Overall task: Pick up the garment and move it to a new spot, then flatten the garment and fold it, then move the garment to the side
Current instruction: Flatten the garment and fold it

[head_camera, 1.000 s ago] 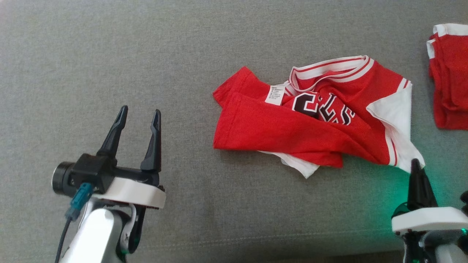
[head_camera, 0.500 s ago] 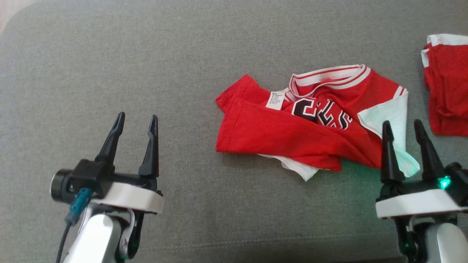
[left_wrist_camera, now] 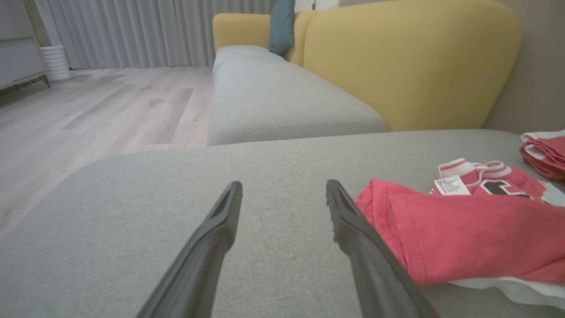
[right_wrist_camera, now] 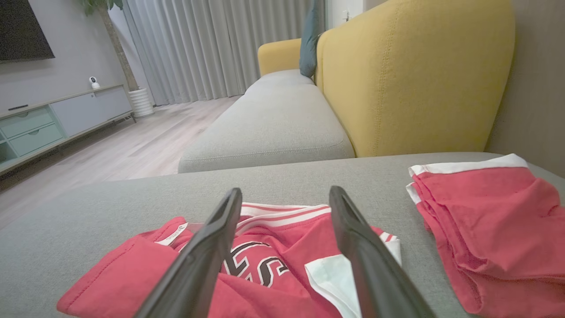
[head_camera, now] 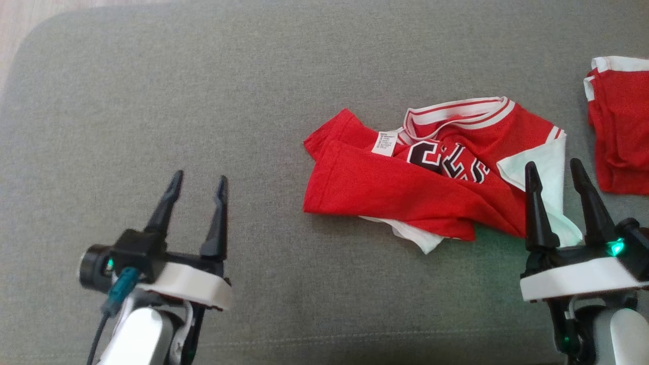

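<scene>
We look down on a grey sofa cushion [head_camera: 152, 101]; in the wrist views a yellow backrest [left_wrist_camera: 410, 62] stands behind it. The garment [head_camera: 395, 187], a red jersey with white trim, lies crumpled on the right half of the cushion, its white label [head_camera: 385, 143] turned up. A second red garment [head_camera: 621, 137] lies apart from it at the right edge. Our left gripper [head_camera: 200, 177] is over the front left part of the cushion, well apart from the garment, fingers spread. Our right gripper [head_camera: 552, 163] is at the garment's right end, above its white part, fingers also spread. We cannot tell if they touch the cloth.
</scene>
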Robot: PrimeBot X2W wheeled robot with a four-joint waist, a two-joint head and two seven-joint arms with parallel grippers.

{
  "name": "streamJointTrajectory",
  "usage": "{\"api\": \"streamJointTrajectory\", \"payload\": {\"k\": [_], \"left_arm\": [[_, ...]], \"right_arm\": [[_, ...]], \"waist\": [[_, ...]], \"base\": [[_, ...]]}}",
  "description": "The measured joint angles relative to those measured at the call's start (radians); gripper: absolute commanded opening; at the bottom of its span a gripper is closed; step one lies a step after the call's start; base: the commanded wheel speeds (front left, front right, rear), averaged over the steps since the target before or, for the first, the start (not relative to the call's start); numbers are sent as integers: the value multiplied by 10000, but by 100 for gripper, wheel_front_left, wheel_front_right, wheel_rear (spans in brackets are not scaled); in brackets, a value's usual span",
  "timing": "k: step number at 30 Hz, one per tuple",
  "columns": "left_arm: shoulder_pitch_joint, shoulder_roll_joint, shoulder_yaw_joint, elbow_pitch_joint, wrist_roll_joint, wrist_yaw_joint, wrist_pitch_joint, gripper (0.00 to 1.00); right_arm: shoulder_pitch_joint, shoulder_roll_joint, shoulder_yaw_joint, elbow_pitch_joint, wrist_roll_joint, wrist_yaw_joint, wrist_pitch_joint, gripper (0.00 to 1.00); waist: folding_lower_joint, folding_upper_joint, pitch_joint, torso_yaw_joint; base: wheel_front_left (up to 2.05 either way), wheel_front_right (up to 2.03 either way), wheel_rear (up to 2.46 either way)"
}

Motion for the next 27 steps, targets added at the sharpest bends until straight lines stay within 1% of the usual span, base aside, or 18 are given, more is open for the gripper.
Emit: {"api": "streamJointTrajectory", "payload": {"k": [3, 6, 9, 13, 15, 18, 21, 24, 25, 26, 27], "left_arm": [[-105, 10, -305, 2, 0, -291, 364, 100], [-671, -59, -794, 151, -125, -792, 941, 100], [-1520, -332, -1292, 556, -385, -1338, 1647, 100], [-2346, -740, -1691, 1467, -895, -1994, 2525, 100], [-2613, -844, -1737, 2023, -1120, -2174, 2821, 100], [-2909, -848, -1799, 2732, -1321, -2357, 3085, 100], [-3033, -838, -1802, 3095, -1490, -2372, 3208, 100], [-3119, -830, -1824, 3425, -1854, -2518, 3463, 100], [-3119, -830, -1906, 3478, -1944, -2541, 3551, 88], [-3113, -844, -1965, 3509, -2090, -2587, 3653, 24], [-3105, -848, -1994, 3503, -2293, -2633, 3701, 0]], "right_arm": [[4, 0, 8, -59, -2, 0, 56, 100], [0, 0, 35, -140, -2, 0, 128, 100], [-11, -2, 190, -151, -2, 0, 151, 100], [-46, -2, 293, -130, 0, 0, 186, 100], [-61, -2, 311, -67, 54, 0, 186, 100], [-71, -2, 339, 44, 151, 0, 176, 100], [-71, -2, 341, 111, 222, 0, 165, 100], [-71, -2, 345, 173, 336, 0, 121, 100], [-71, -2, 343, 180, 349, 0, 111, 100], [-71, -2, 343, 180, 351, 0, 109, 100], [-71, -2, 345, 188, 370, 0, 109, 100]], "waist": [[0, 0, 86, 10], [0, 0, 245, 4], [0, 0, 421, -78], [1, 0, 672, -289], [1, 0, 787, -423], [1, 0, 913, -618], [1, 0, 961, -708], [1, 0, 979, -784], [1, 0, 976, -789], [0, 0, 975, -789], [1, 0, 974, -786]], "base": [[0, 0, 0], [0, 0, 0], [0, 0, 0], [0, 0, 0], [0, 0, 0], [0, 0, 0], [0, 0, 0], [0, 0, 0], [0, 0, 0], [0, 0, 0], [0, 0, 0]]}}
